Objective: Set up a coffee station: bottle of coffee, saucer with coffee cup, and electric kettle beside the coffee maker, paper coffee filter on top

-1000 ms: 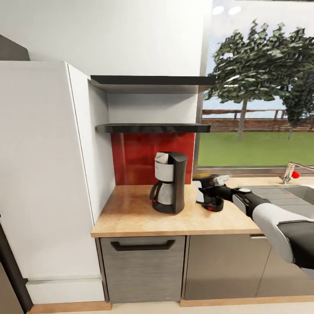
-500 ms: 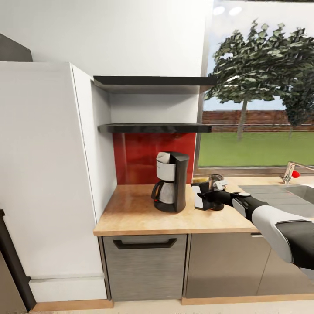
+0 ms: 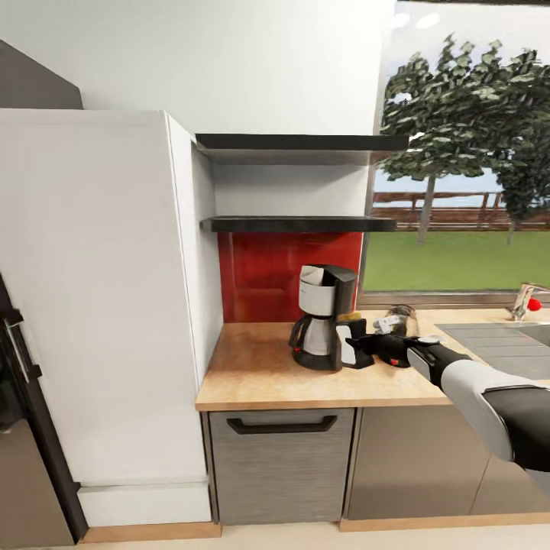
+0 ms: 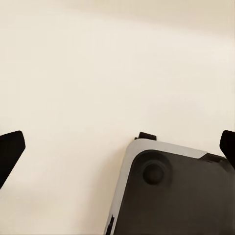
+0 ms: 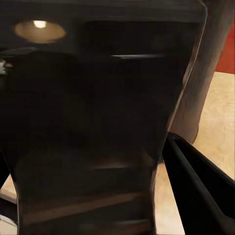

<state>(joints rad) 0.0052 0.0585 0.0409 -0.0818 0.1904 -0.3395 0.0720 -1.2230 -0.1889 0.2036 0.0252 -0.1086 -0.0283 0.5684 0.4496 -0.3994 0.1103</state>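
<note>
The coffee maker (image 3: 322, 317) stands mid-frame on the surface (image 3: 252, 374); the right tool (image 3: 359, 344), open and empty, and the electric kettle (image 3: 347, 345) are just beside it (filter seemingly on; cup, saucer unseen).

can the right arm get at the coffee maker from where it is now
Probably yes. The right claw is already at the counter, right beside the coffee maker, with nothing visible between them. It seems to be holding nothing there, so it need not let go of anything first.
</note>
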